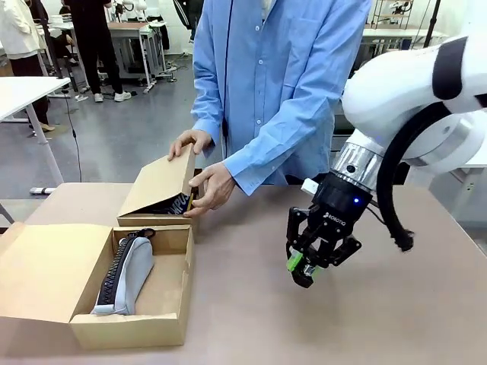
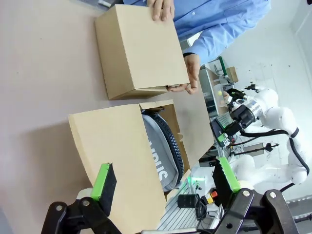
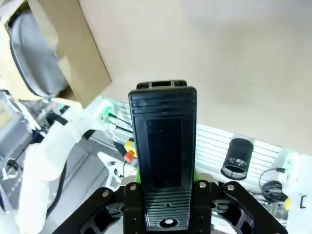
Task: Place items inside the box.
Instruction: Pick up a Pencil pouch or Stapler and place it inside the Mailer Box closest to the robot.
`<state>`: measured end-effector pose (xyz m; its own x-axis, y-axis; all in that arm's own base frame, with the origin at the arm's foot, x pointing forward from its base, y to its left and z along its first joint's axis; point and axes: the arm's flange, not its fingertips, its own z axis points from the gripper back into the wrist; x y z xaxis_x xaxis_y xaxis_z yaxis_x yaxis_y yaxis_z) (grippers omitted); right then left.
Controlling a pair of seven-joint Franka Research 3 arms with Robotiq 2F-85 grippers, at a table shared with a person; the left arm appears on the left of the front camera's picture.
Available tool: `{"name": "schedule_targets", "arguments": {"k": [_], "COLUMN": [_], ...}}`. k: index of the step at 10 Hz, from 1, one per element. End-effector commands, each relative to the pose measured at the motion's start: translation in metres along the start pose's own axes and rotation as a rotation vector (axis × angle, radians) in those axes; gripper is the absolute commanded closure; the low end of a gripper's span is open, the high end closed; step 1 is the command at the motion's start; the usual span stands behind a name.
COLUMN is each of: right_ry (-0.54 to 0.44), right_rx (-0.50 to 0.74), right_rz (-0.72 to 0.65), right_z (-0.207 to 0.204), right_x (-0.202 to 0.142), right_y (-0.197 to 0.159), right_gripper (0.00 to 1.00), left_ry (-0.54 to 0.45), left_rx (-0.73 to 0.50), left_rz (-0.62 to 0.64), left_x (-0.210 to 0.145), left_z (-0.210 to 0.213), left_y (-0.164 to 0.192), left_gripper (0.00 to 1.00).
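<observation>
Black stapler (image 3: 165, 146) clamped in the right tool (image 1: 306, 268), over the counter (image 1: 365, 319).
Left tool (image 2: 164, 181) gapes wide; a grey pouch (image 1: 131, 280) lies inside the open box (image 1: 129, 331).

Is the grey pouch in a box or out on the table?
In: the grey pouch lies inside the open box nearest the robot.

stapler (image 3: 165, 146): clamped in right gripper (image 3: 165, 170), masks its pads | pouch (image 2: 158, 151): lettering part-hidden by flap (image 2: 122, 156), beyond left fingers (image 2: 104, 184)
</observation>
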<state>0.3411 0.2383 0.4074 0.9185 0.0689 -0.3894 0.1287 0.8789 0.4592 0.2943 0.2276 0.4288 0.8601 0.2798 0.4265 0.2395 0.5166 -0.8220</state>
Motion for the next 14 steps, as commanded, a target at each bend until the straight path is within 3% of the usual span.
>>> {"name": "schedule_targets", "arguments": {"k": [1, 9, 10, 14], "right_ry": [-0.079, -0.079, -0.067, -0.097], "right_rx": [-0.08, -0.08, -0.071, -0.04], "right_rz": [-0.14, -0.14, -0.125, -0.079], "right_z": [-0.0184, -0.0184, -0.0225, -0.0271], "right_x": [0.0122, 0.0122, 0.0111, 0.013], "right_y": [0.0121, 0.0121, 0.0085, 0.0179], "right_gripper": [1.0, 1.0, 0.67, 0.67], "left_ry": [-0.024, -0.024, -0.024, -0.024], "left_rx": [-0.024, -0.024, -0.024, -0.024], "left_rz": [-0.017, -0.017, -0.017, -0.017], "left_x": [0.0, 0.0, 0.0, 0.0], "left_z": [-0.0003, -0.0003, -0.0003, -0.0003], "left_y": [-0.0012, -0.0012, -0.0012, -0.0012], "left_gripper": [0.0, 0.0, 0.0, 0.0]}}
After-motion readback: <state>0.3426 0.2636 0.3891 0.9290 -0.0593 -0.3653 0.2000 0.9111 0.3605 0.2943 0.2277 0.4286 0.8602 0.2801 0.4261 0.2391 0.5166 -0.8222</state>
